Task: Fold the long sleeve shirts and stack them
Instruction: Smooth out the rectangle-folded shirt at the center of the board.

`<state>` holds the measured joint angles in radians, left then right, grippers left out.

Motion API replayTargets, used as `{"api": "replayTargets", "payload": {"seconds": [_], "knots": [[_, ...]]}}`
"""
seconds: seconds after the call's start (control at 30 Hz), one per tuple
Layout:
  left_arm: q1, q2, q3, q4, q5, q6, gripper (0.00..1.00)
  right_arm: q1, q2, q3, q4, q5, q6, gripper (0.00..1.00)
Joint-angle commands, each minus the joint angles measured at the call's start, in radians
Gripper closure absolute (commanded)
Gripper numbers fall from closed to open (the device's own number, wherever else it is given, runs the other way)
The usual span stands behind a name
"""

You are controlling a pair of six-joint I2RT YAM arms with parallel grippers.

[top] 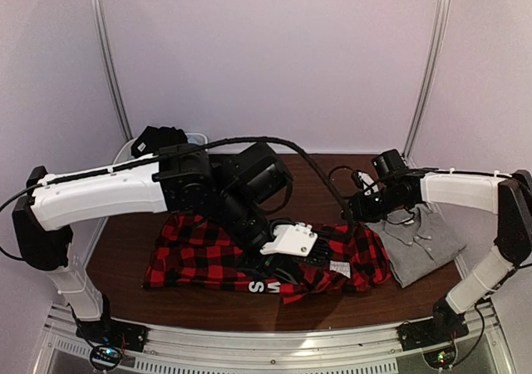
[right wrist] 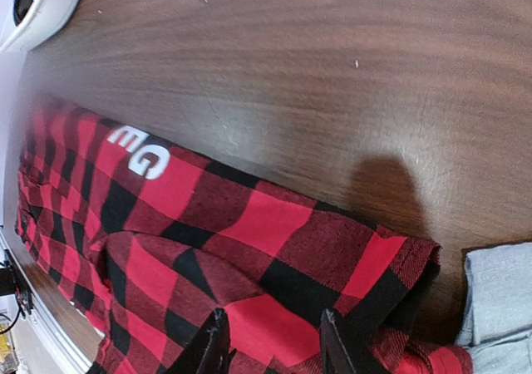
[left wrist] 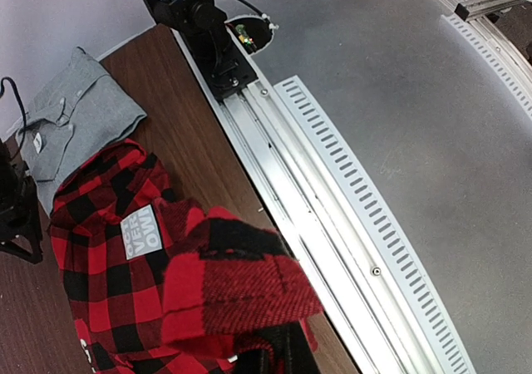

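Observation:
The red-and-black check flannel shirt (top: 195,253) lies spread across the middle of the table, with its white label (top: 339,268) near the right end. My left gripper (top: 284,268) is shut on a raised fold of the flannel (left wrist: 237,282) near the table's front edge, and the cloth hides its fingertips. My right gripper (right wrist: 274,345) is open and empty, its fingers (right wrist: 212,345) hovering just over the flannel's (right wrist: 274,224) far right edge. The plain grey shirt (top: 426,239) lies folded at the right and also shows in the left wrist view (left wrist: 75,116).
A white plastic tub (top: 125,151) holding something black stands at the back left, mostly behind the left arm. The metal rail (left wrist: 332,166) runs along the table's front edge. Bare wood (right wrist: 316,66) lies beyond the flannel.

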<state>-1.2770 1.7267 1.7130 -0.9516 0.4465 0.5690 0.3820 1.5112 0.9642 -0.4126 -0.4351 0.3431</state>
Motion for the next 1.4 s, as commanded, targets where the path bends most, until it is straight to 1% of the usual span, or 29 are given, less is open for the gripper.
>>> {"api": "replayTargets", "payload": {"seconds": [0.0,0.13,0.33,0.43,0.6,0.7,0.83,1.03,1.17,1.37], "knots": [[0.003,-0.014,0.005,0.033,0.074,0.037,1.00,0.005,0.100,-0.046,0.075,-0.020,-0.016,0.62],[0.005,-0.060,0.005,0.038,0.107,0.058,1.00,0.003,0.188,-0.055,0.098,0.008,-0.033,0.67],[0.013,-0.145,-0.041,0.068,0.104,0.076,1.00,0.001,0.245,-0.077,0.103,0.087,-0.048,0.67],[0.017,-0.172,-0.059,0.078,0.100,0.083,1.00,0.001,0.245,-0.081,0.089,0.122,-0.056,0.63],[0.018,-0.168,-0.067,0.080,0.109,0.093,1.00,-0.005,0.208,-0.067,0.064,0.155,-0.061,0.54],[0.018,-0.156,-0.064,0.080,0.120,0.101,1.00,-0.011,0.181,-0.044,0.046,0.157,-0.062,0.49],[0.035,-0.144,-0.052,0.113,0.146,0.085,1.00,-0.014,0.143,-0.007,0.022,0.140,-0.064,0.45],[0.132,-0.112,-0.068,0.256,0.195,-0.020,1.00,-0.022,0.080,0.018,0.024,0.058,-0.051,0.42],[0.212,-0.052,-0.072,0.347,0.221,-0.094,1.00,-0.035,0.038,0.027,0.018,0.037,-0.041,0.42],[0.361,0.027,-0.072,0.457,0.217,-0.294,1.00,-0.061,-0.003,0.029,-0.010,0.049,-0.050,0.42]]}}
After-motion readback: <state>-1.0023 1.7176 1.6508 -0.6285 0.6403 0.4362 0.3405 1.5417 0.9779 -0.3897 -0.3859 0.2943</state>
